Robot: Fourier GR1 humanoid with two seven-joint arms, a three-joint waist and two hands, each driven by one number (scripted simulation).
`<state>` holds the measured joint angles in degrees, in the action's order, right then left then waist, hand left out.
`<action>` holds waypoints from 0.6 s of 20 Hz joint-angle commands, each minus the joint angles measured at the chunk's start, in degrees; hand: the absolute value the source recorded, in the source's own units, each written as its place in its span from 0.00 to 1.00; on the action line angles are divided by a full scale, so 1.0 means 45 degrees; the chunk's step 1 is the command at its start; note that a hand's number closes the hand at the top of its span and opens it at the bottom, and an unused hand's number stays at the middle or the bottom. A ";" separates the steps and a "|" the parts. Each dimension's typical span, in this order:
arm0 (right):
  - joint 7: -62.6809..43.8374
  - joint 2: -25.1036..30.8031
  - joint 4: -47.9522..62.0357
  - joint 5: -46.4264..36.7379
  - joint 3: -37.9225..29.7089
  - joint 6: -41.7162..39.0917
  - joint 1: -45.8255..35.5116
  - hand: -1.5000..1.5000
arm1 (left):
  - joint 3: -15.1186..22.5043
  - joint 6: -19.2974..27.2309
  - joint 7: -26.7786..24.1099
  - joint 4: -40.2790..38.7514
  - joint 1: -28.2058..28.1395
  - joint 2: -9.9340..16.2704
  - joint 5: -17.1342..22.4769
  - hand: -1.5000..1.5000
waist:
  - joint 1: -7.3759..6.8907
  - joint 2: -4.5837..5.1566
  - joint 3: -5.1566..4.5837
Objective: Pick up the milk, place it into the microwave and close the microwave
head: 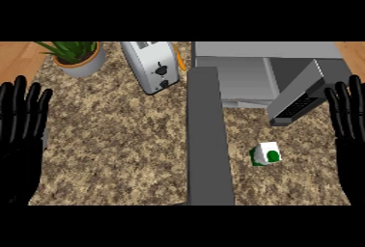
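The milk (266, 154) is a small white carton with a green mark, standing on the speckled counter (121, 140) in front of the microwave. The grey microwave (246, 72) sits at the back right with its door (299, 94) swung open toward the front. My right hand (349, 130) rests at the right edge, fingers straight and pointing up, to the right of the carton and apart from it. My left hand (20, 130) rests at the left edge, fingers straight up, far from the carton. Neither hand holds anything.
A silver toaster (151, 65) lies at the back centre, with a potted plant (77, 57) to its left. The long grey door (208, 140) runs from the microwave to the front edge, just left of the milk.
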<state>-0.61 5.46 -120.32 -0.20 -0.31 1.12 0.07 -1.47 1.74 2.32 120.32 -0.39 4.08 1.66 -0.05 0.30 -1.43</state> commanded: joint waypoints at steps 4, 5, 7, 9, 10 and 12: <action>0.1279 -0.0405 -0.1047 -0.0892 0.0882 -0.0207 0.2492 0.00 | -0.0015 -0.0417 0.0368 -0.0538 0.1063 0.0333 0.0241 0.00 | 0.0135 -0.0090 0.0325; -0.0131 -0.0470 -0.2033 -0.1334 0.1261 0.0197 0.2113 0.00 | 0.0457 -0.0848 -0.0697 -0.0456 -0.0305 0.0163 -0.0044 0.00 | 0.0061 -0.0095 0.0315; -0.0346 -0.0196 -0.1385 0.0090 0.1119 -0.0740 0.3019 0.00 | -0.0080 -0.0486 -0.0327 -0.1756 -0.0244 -0.0857 0.2211 0.00 | 0.0213 -0.0070 0.0296; -0.0315 -0.0274 -0.1540 -0.0110 0.1317 -0.0705 0.3489 0.00 | 0.0067 -0.0480 -0.1504 -0.2480 -0.0792 -0.0876 0.2480 0.00 | 0.0137 -0.0070 0.0301; -0.0301 -0.0167 -0.1821 0.0128 0.1238 -0.0923 0.3896 0.00 | -0.0222 -0.1071 -0.1284 -0.1949 -0.1080 -0.0871 0.2742 0.00 | 0.0077 -0.0089 0.0311; 0.0255 -0.0464 -0.1456 -0.0258 0.1327 -0.0744 0.4228 0.00 | 0.0794 -0.0628 -0.1238 -0.1173 -0.2044 -0.0890 0.2522 0.00 | 0.0025 -0.0093 0.0318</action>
<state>-0.39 4.41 -126.48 -0.55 4.11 -1.92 14.96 -0.79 -1.36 -1.73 113.69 -4.28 1.22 10.68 0.32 -0.06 -0.10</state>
